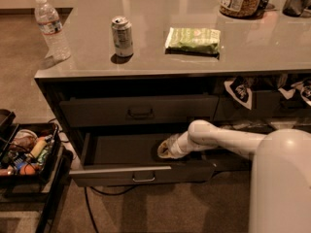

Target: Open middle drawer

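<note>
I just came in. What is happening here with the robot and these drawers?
The robot's white arm reaches from the right into the wide dark grey middle drawer with a small bar pull, which stands pulled well out below the grey counter. The gripper is inside that drawer, behind its front panel, over the drawer's dark grey bottom. A clear plastic water bottle, a silver drink can and a green packet sit on the counter.

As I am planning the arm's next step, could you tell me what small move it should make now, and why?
Probably lift the gripper up and out of the middle drawer. That drawer already stands well out, its inside exposed, and the gripper sits inside it behind the front, so the opening looks about done.
</note>
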Controlling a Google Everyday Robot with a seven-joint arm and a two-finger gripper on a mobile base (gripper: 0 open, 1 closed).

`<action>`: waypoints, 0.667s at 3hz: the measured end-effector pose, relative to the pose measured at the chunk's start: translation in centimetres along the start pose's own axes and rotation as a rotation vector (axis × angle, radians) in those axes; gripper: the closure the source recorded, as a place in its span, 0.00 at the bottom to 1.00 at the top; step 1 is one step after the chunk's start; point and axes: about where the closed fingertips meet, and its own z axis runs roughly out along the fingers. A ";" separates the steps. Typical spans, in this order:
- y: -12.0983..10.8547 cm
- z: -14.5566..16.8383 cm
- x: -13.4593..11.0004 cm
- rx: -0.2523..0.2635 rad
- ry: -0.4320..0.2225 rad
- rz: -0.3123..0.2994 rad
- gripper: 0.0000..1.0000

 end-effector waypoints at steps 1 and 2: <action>0.1 0.0 -0.1 -0.098 -0.064 0.029 1.00; 3.2 -1.2 -1.4 -0.237 -0.125 0.054 1.00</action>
